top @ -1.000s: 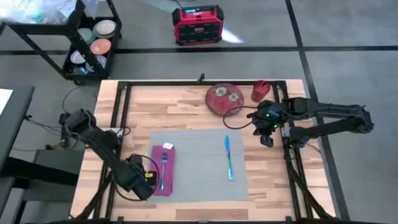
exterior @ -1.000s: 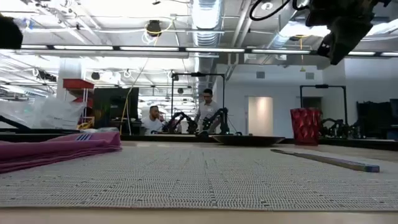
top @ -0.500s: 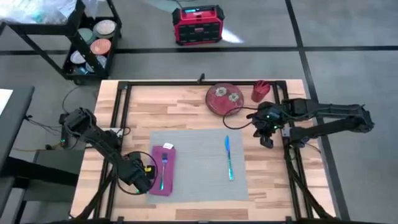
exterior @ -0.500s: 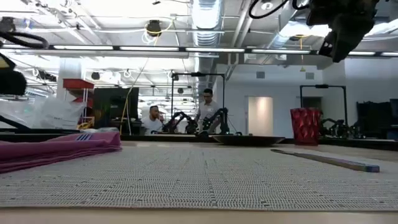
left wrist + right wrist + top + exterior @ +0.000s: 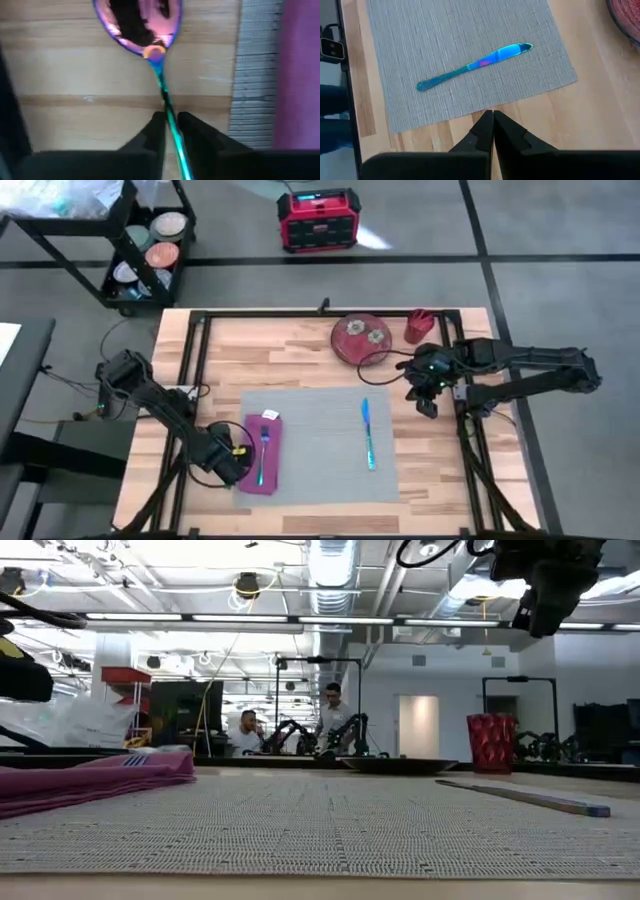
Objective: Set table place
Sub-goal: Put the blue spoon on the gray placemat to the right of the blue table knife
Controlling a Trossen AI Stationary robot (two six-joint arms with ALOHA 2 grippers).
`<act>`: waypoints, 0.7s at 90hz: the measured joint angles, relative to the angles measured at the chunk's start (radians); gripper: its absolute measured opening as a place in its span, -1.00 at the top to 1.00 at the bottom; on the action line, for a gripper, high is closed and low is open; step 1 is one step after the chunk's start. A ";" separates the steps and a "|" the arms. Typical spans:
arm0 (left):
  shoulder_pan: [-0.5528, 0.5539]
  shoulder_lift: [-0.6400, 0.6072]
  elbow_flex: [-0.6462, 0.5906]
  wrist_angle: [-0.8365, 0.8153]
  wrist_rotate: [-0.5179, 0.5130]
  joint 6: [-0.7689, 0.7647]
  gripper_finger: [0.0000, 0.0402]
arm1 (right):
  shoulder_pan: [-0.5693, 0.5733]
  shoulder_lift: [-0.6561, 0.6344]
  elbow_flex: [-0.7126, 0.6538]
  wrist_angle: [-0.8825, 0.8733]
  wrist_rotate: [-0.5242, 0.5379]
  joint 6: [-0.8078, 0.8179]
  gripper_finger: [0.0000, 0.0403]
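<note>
Lying flat in the middle of the bench [image 5: 300,355], the mat [image 5: 320,440] already carries a napkin [image 5: 263,455] on its left part with a fork [image 5: 262,455] on top, and a knife [image 5: 367,435] on its right part. The plate [image 5: 361,339] and red cup [image 5: 419,326] are off the mat near the bench's far edge, so I judge the setting roughly half done; plate, cup and spoon remain.

The left pincer [image 5: 170,131] pinches the handle of a spoon [image 5: 142,27], low over bare wood just beside the mat's left edge, the bowl pointing away from it. The right pincer [image 5: 493,125] is pressed together, holding nothing, raised just off the mat's far right corner, near the plate.
</note>
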 joint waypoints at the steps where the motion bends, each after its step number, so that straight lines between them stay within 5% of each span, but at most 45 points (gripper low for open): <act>1: 0.000 -0.001 -0.002 0.002 0.000 0.000 0.95 | 0.000 0.000 0.000 0.000 0.000 0.000 1.00; 33: 0.019 -0.180 0.069 -0.121 0.034 -0.013 0.99 | 0.000 0.000 0.000 0.001 0.010 -0.008 1.00; 63: 0.189 -0.298 0.313 -0.268 -0.172 0.069 1.00 | 0.043 0.000 0.001 -0.027 0.048 0.001 1.00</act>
